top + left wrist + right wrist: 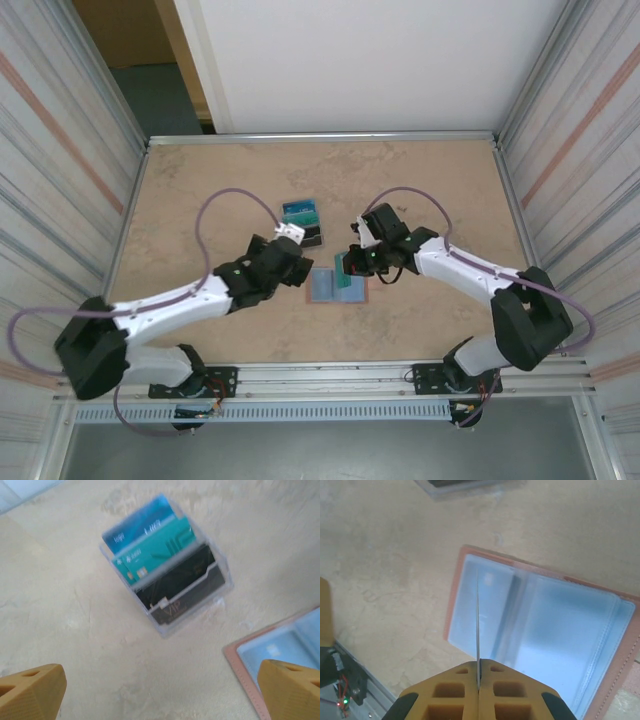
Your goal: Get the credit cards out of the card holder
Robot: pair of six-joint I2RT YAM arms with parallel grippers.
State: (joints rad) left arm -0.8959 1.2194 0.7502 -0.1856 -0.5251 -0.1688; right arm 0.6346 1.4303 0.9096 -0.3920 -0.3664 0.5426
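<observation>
The right gripper is clenched on 1 credit card, held edge-on above the unfolded card holder. The left gripper hangs spread wide near a clear box on the holder's far side.

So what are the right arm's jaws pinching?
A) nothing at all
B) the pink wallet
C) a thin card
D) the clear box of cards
C: in the right wrist view the right arm's jaws are shut on a thin card, seen edge-on, with the open pink card holder lying behind it.
</observation>
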